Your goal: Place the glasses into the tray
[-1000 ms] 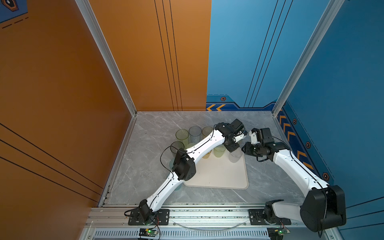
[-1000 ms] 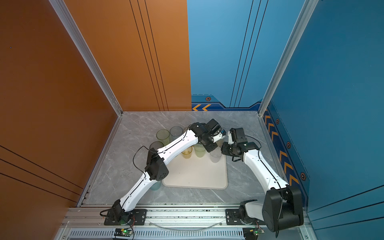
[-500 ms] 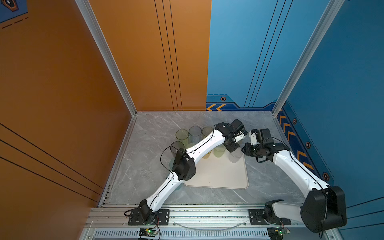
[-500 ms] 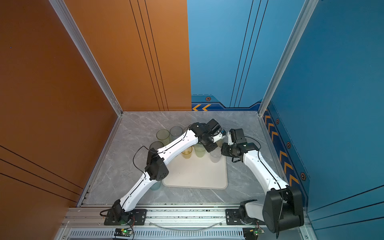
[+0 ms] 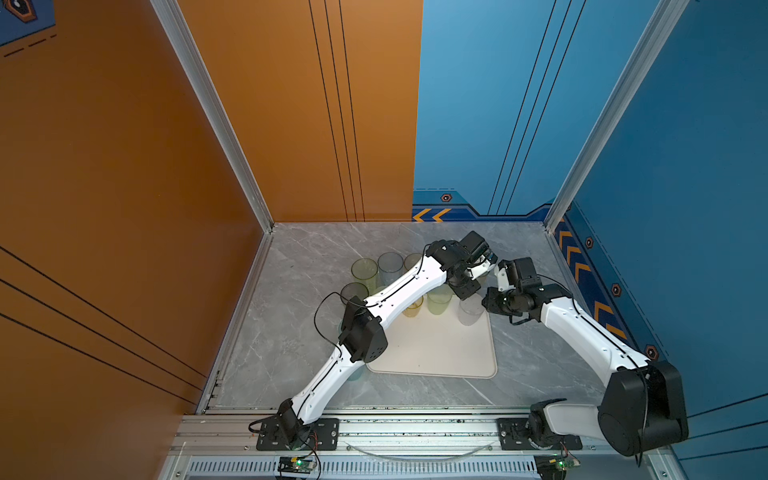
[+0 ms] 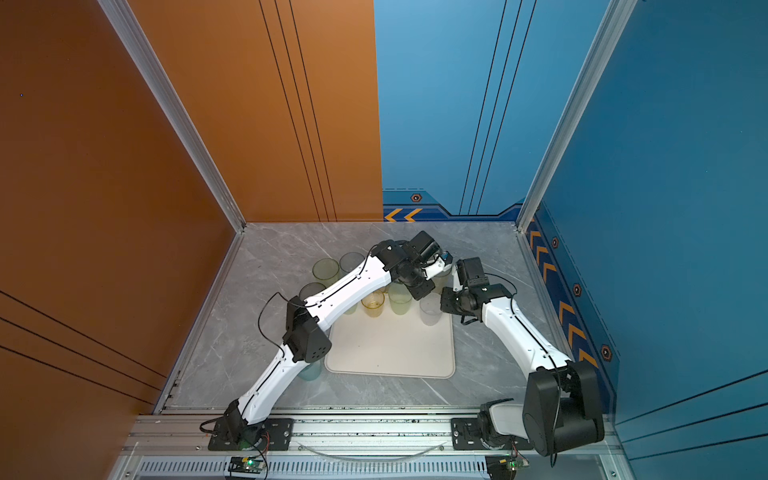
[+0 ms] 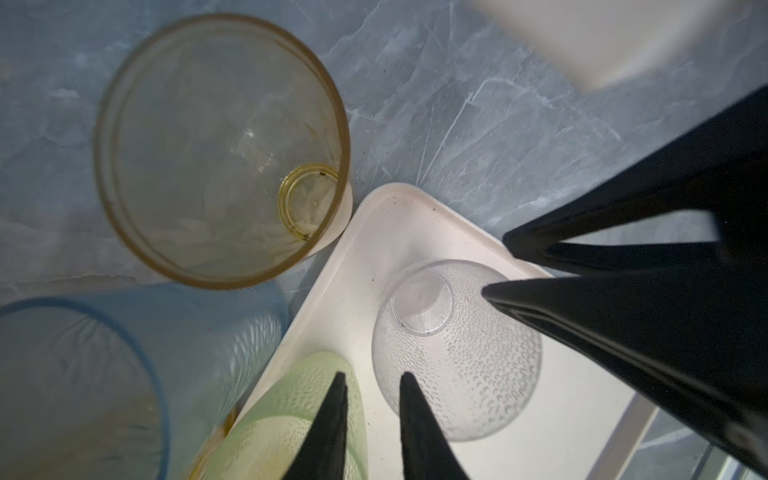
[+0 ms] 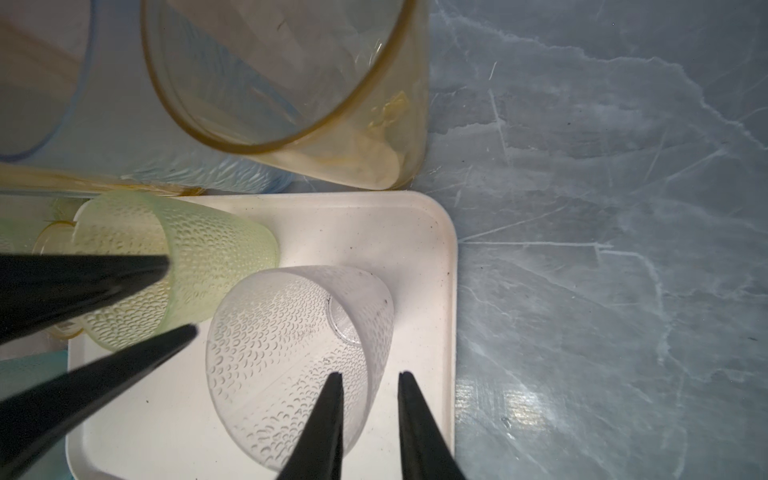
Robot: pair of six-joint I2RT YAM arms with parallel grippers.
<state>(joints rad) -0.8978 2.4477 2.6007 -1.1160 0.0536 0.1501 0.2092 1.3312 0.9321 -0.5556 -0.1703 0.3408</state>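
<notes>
White links [image 5: 409, 282], black joints [image 5: 363, 334], looping black cable [image 5: 315, 318], pointed black pincer fingers [image 8: 328, 415]

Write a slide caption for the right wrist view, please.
Right pincer over a clear dimpled tumbler in the tray corner, green tumbler alongside.

teal tumbler [image 6: 312, 371] half-hidden by arm [image 6: 276, 372], blue tumbler [image 7: 83, 374] cropped

Readable text: none on any surface.
Back wall band [image 5: 457, 208]: two orange chevrons [image 5: 432, 215], one hexagon mark [image 5: 446, 198].
Right wall band [image 5: 598, 286]: orange chevron row, hexagon marks.
</notes>
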